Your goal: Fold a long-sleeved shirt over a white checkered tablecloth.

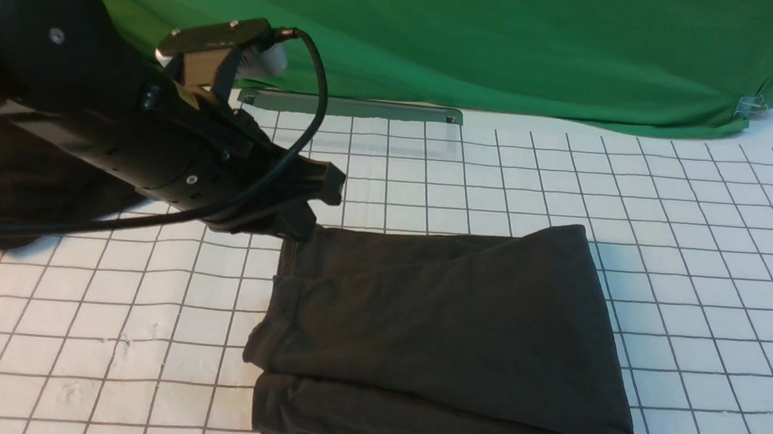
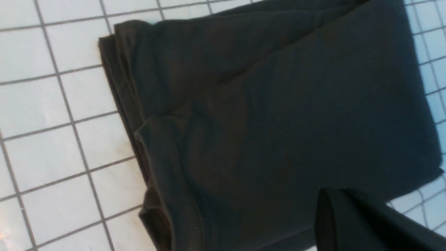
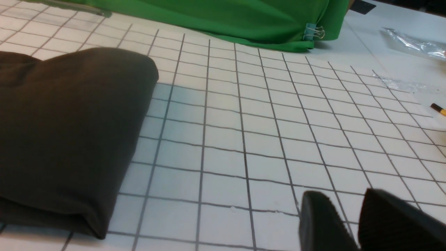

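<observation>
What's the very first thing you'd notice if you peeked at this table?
The long-sleeved shirt, folded into a dark bundle, sits in the middle of the white checkered tablecloth. The robot's big black left arm reaches in at the bundle's far left corner. A bright green cloth hangs across the back.

open grid right of folded shirt (image 1: 446,332), black heap (image 1: 10,173) far left

Front view: raised, angled down over long-sleeved shirt (image 1: 446,332). Both wrist views: close, angled down, sharing same shirt.
</observation>
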`<state>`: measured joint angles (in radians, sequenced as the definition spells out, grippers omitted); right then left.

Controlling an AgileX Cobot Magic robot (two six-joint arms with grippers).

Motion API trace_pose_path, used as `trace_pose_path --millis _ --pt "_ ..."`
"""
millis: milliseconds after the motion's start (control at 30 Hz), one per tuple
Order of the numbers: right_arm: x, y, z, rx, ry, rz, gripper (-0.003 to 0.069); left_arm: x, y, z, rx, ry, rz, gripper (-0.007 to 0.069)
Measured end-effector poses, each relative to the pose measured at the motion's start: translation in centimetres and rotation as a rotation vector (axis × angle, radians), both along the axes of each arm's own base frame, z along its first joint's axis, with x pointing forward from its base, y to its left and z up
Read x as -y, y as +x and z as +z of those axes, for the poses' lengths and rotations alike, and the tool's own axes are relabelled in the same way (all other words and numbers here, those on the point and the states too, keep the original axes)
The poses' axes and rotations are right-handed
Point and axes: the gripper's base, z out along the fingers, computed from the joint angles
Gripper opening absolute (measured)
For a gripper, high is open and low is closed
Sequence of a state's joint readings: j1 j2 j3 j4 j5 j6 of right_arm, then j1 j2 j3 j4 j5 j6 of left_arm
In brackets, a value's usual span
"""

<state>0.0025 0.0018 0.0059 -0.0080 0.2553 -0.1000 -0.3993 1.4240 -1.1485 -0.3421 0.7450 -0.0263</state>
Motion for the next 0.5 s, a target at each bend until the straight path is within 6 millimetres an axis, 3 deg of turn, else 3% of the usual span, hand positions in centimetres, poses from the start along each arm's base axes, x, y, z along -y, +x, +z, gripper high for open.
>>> trace_pose_path --millis 167,367,467,500 --pt "0.0 0.0 0.0 0.003 0.000 0.000 0.0192 -1.1 -2.1 3.1 0.111 0.001 -0.010 0.0001" --pt "0.0 0.0 0.0 0.003 0.000 0.000 0.0202 -4.0 -7.9 8.7 0.349 -0.010 -0.028 0.0001" --pt "0.0 0.0 0.0 0.003 0.000 0.000 0.0208 -5.4 -11.3 9.8 0.461 -0.050 -0.023 0.0001" --pt "0.0 0.0 0.0 0.003 0.000 0.000 0.0210 -5.5 -11.5 9.8 0.472 -0.056 -0.019 0.0001"
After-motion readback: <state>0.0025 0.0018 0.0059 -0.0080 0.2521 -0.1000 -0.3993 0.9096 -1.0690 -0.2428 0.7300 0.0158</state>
